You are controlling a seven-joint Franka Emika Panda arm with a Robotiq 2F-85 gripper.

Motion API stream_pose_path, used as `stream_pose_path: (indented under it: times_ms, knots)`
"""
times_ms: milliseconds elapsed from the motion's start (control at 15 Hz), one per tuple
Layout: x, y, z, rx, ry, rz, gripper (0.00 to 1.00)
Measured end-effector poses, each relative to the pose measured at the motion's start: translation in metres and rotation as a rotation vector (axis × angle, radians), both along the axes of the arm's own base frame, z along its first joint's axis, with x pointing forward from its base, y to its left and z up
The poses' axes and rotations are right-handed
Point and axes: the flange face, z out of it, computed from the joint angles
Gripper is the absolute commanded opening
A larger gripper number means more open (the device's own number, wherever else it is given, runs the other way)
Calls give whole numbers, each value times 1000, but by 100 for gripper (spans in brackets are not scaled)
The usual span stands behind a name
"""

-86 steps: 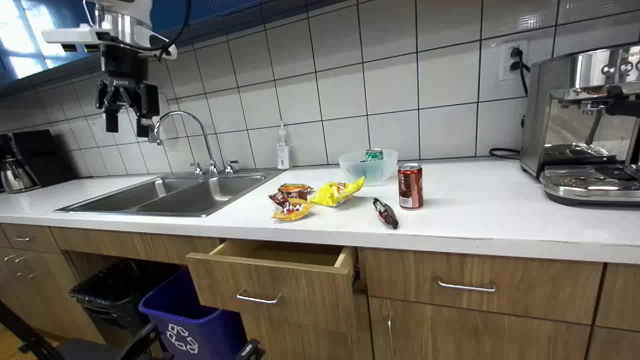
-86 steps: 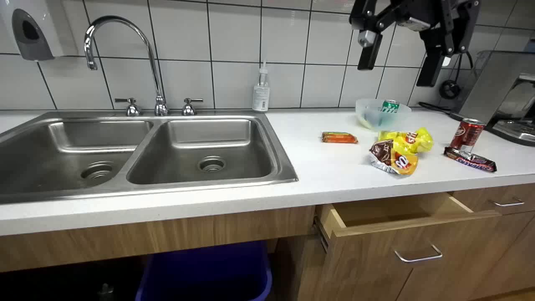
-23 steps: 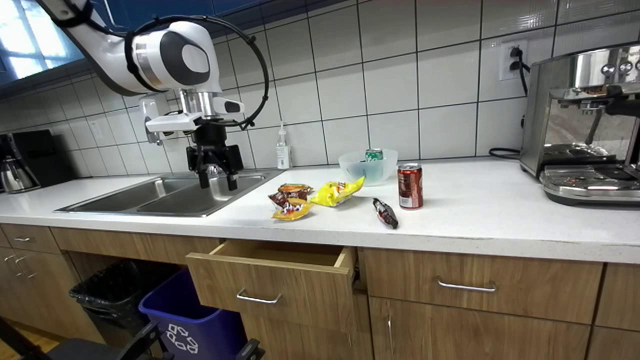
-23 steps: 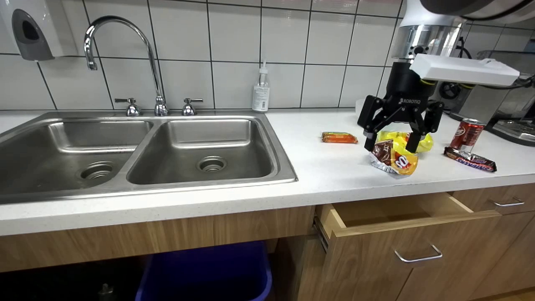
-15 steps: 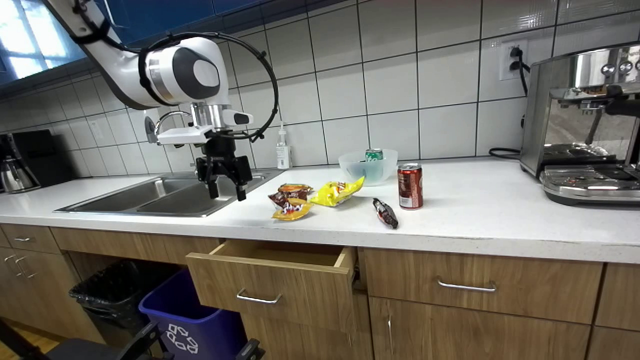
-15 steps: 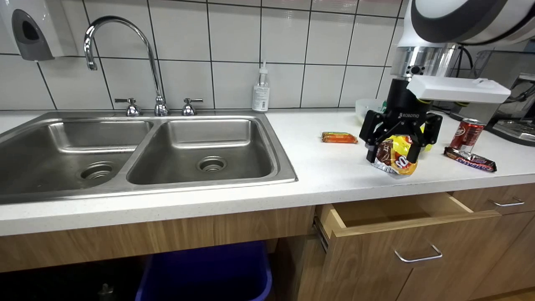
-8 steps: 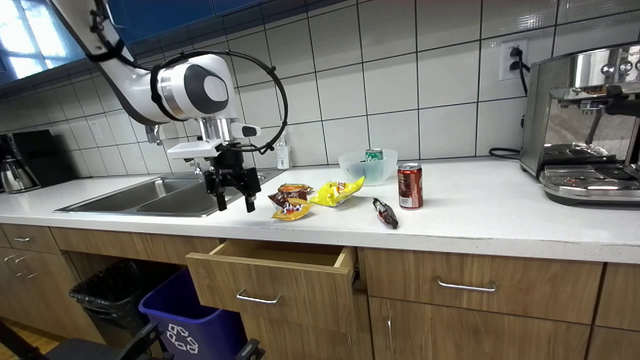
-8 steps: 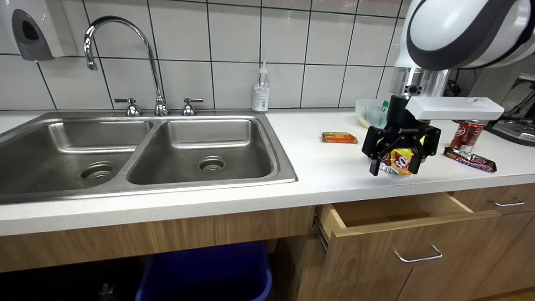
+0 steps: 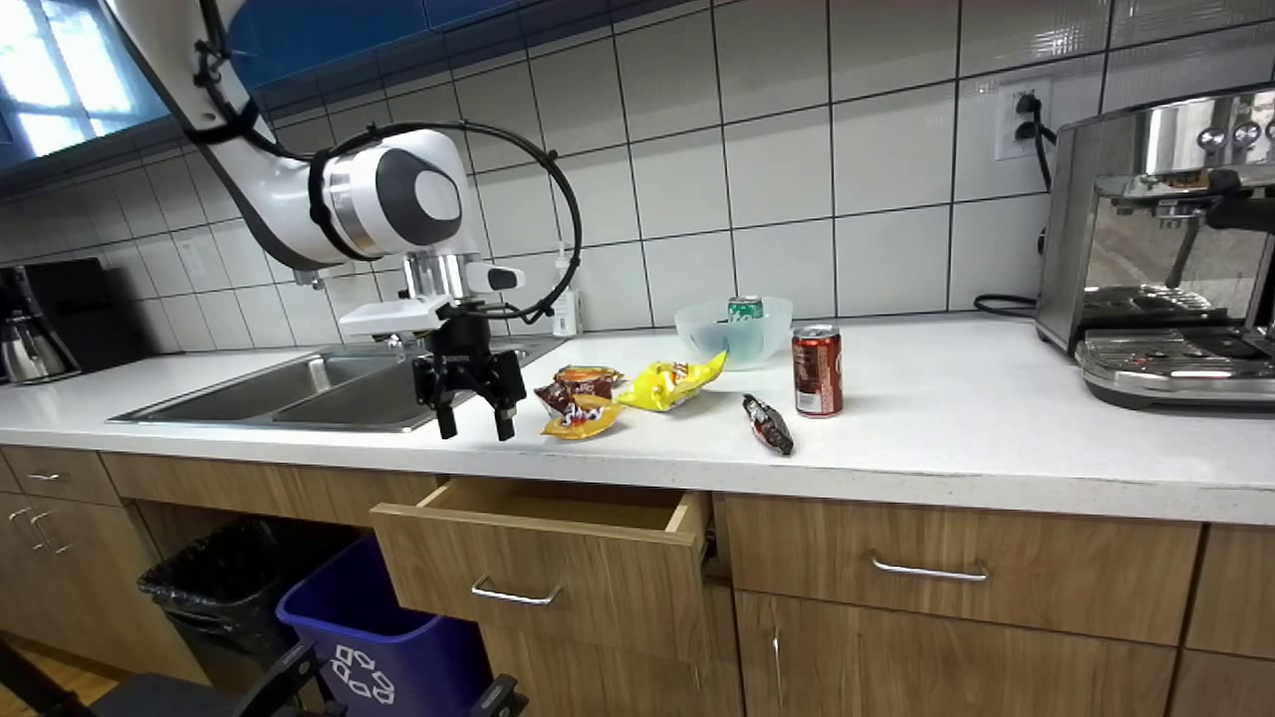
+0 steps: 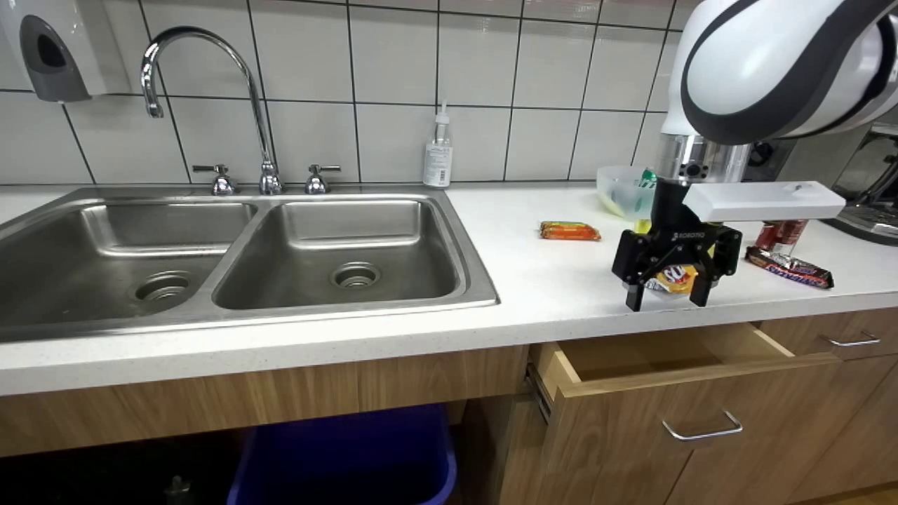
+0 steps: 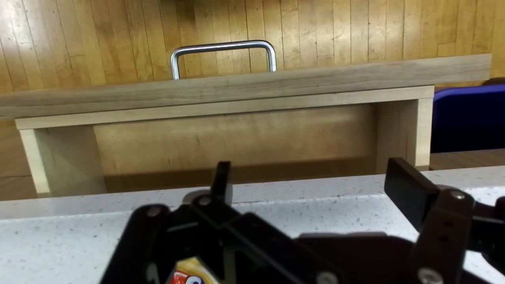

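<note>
My gripper (image 9: 476,426) is open and empty, pointing down, low near the counter's front edge. In an exterior view its fingers (image 10: 666,298) stand in front of a brown-and-yellow snack wrapper (image 10: 677,278), partly hiding it; a corner of this wrapper (image 11: 192,272) shows in the wrist view. In the wrist view the spread fingers (image 11: 309,173) line up with the counter edge and the open wooden drawer (image 11: 236,88). The drawer (image 9: 538,558) looks empty inside. A yellow bag (image 9: 669,385) lies beside the wrapper. An orange packet (image 10: 570,231) lies apart, toward the sink.
A dark chocolate bar (image 9: 768,425) lies near a standing red can (image 9: 817,370). A translucent bowl (image 9: 762,334) holds a green can (image 9: 744,308). The sink (image 10: 477,280), soap bottle (image 10: 438,158), espresso machine (image 9: 1175,249), blue recycling bin (image 9: 388,647) and black-lined bin (image 9: 229,568) stand around.
The gripper has come down from high above the counter. Over the last second and a half it lowers further toward the front edge, staying open. The drawer and snacks have not moved.
</note>
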Motion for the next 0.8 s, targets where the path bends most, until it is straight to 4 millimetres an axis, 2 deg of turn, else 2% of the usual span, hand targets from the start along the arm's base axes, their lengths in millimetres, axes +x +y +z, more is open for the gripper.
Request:
stream_pose_path:
  times_ms: [800]
  knots:
    - [-6, -13, -41, -18, 31, -23, 100]
